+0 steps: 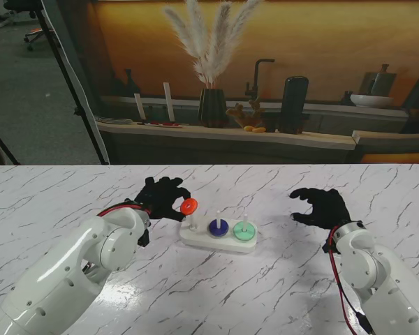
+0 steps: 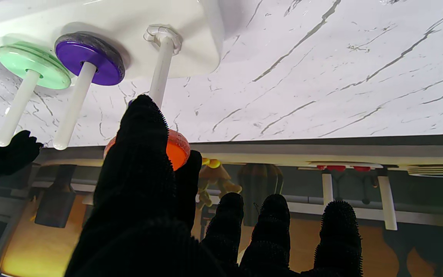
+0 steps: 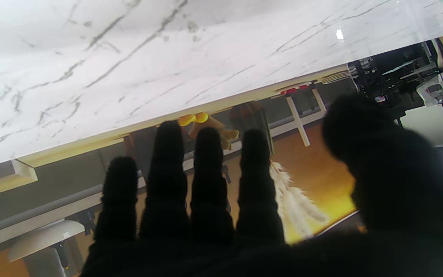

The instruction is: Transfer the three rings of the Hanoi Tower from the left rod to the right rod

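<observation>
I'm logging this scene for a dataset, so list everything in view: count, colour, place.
Table: one, white marble.
Base: one, white, table centre, three white rods.
Orange ring: one, held near the top of the left rod.
Purple ring: one, low on the middle rod.
Green ring: one, low on the right rod.
Vase: one, dark, on the shelf behind, holding pale pampas grass.
Left hand: black glove, gripping the orange ring.
Right hand: black glove, right of the base, holding nothing.

Beyond the white grey-veined marble table (image 1: 56,209) you face a long grey shelf (image 1: 230,132) against a warm orange wall (image 1: 321,42), bearing a dark ribbed vase of pale pampas grass (image 1: 211,105); grey carpet floor (image 1: 21,105) lies left.
</observation>
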You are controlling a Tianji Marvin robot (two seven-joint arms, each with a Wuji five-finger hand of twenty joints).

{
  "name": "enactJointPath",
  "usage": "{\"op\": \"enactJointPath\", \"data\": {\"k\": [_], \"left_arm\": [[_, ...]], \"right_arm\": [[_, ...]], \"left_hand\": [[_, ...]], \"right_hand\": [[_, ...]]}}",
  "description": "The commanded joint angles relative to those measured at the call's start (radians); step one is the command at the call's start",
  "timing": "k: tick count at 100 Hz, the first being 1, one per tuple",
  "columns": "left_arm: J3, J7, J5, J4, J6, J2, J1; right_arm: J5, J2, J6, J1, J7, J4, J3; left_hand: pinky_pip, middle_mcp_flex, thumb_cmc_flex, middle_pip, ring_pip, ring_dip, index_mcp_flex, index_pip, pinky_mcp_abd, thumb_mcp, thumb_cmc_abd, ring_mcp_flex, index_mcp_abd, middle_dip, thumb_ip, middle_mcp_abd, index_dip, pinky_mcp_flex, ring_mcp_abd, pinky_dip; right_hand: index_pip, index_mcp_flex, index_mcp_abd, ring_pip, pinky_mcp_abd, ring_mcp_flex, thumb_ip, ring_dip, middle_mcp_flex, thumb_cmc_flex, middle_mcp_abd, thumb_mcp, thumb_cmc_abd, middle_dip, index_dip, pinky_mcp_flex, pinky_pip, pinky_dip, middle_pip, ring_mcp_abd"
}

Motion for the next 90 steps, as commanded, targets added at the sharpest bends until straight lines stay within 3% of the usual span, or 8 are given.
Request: {"op": "enactJointPath", "data": {"k": [1,90], "left_arm": [[0.005,-0.009,-0.004,0.007,-0.019,-0.001,0.0],[0.055,-0.022,-0.02,0.055,0.0,0.001,-0.036]], "right_arm": [[0.001,-0.007,0.0,-0.006,0.001,-0.001,-0.004],[0.001,-0.007,0.0,-0.013,-0.001,-0.005,0.005]], "left_hand": [[0.002,-0.003,0.062,-0.005,-0.006,0.008,0.044,0.059,0.012,0.026,0.042,0.004,-0.035,0.004,-0.015,-0.006,0.033,-0.002,0.001,-0.006],[0.007,0.016,0.066,0.004,-0.004,0.01,0.041,0.059,0.012,0.027,0.038,0.007,-0.029,0.009,-0.013,-0.004,0.032,-0.001,0.0,-0.002]], "right_hand": [[0.011,-0.007,-0.015,0.01,0.312,-0.022,0.041,-0.008,0.0,0.0,0.001,0.016,0.015,-0.01,0.011,-0.007,0.017,-0.008,0.006,0.003],[0.011,-0.007,-0.015,0.011,0.312,-0.022,0.041,-0.008,-0.001,0.0,0.0,0.016,0.015,-0.01,0.011,-0.006,0.018,-0.008,0.006,0.002]]}}
